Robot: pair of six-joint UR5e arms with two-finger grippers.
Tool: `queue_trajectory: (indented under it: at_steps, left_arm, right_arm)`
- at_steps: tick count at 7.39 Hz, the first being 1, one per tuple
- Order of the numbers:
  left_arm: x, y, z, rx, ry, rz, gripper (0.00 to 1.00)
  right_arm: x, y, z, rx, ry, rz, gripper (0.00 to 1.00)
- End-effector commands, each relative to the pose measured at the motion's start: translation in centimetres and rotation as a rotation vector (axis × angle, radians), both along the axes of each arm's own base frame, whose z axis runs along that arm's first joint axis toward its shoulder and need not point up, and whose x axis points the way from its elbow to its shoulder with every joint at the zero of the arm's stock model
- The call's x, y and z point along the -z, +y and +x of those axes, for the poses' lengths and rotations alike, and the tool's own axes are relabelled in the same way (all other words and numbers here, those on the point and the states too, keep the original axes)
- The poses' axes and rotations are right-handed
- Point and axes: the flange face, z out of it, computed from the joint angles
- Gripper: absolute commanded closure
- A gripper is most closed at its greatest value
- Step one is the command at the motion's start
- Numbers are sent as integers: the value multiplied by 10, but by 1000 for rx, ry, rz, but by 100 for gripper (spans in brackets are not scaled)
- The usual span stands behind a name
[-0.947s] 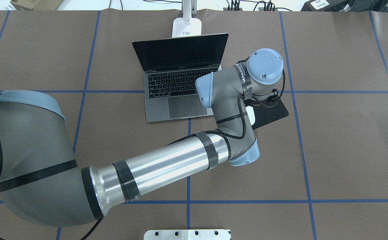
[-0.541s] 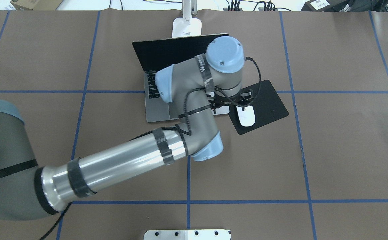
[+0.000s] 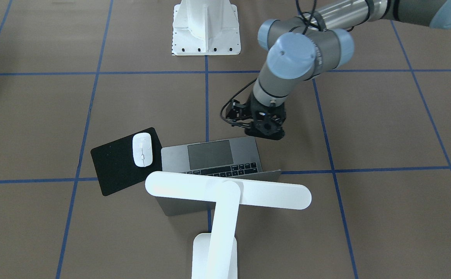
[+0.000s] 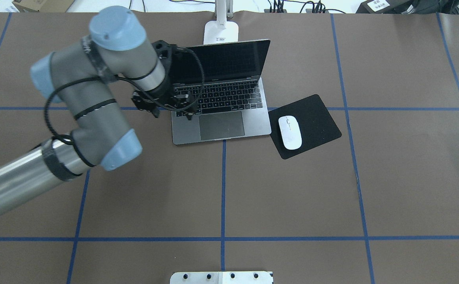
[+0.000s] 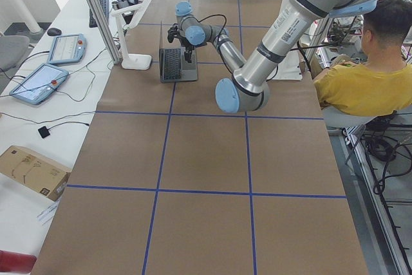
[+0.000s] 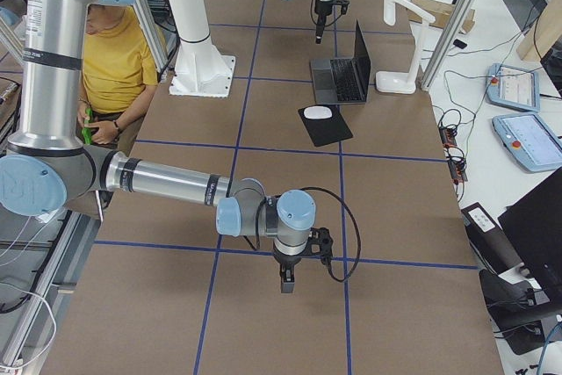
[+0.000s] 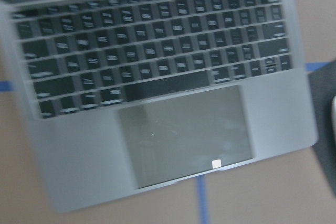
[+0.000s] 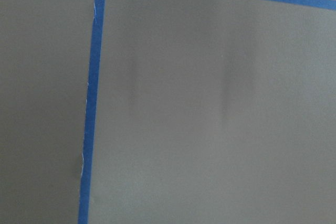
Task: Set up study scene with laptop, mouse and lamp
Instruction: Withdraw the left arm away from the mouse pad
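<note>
The open grey laptop (image 4: 221, 102) sits at the table's far middle, screen dark; it fills the left wrist view (image 7: 173, 103). The white mouse (image 4: 290, 132) lies on a black pad (image 4: 316, 114) just right of the laptop, untouched. The white T-shaped lamp (image 3: 225, 193) stands behind the laptop, its base (image 4: 221, 31) at the table's far edge. My left gripper (image 4: 173, 115) hovers over the laptop's front left corner, jaws apart and empty. My right gripper (image 6: 287, 283) hangs low over bare table far from these things; it is open.
The white bolted pedestal (image 4: 221, 277) stands at the robot's side of the table. A seated operator in yellow (image 5: 373, 75) is beside the table. Tablets and cables (image 5: 38, 78) lie on the bench beyond the far edge.
My left arm swung left from above the mouse pad, across the laptop, to its left front corner. The mouse stays on the pad, now uncovered.
</note>
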Motion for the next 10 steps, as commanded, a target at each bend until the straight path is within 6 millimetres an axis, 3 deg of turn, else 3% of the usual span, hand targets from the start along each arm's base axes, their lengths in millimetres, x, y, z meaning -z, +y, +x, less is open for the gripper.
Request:
queue_trajectory:
  at_steps: [1, 3, 4, 6, 7, 9, 10]
  left_arm:
    - [-113, -11, -134, -78, -63, 99, 1]
    - [-221, -18, -249, -134, -147, 175, 1]
    - [-264, -10, -300, -151, -178, 185, 1]
    - [-336, 16, -386, -123, -214, 142, 0]
    - [-364, 26, -426, -121, -224, 150, 0]
    - [-416, 42, -498, -115, -233, 163, 0]
    - [-436, 56, -513, -119, -229, 155, 0]
  right_arm:
    - [3, 0, 5, -15, 0, 5, 0]
    - [32, -6, 14, -40, -11, 45, 0]
    - [54, -10, 22, -60, -11, 29, 0]
    - [111, -9, 38, -96, -13, -18, 0]
    - [126, -12, 38, -96, -15, -24, 0]
    - [127, -15, 38, -99, -15, -23, 0]
    - [120, -15, 37, -97, -13, -33, 0]
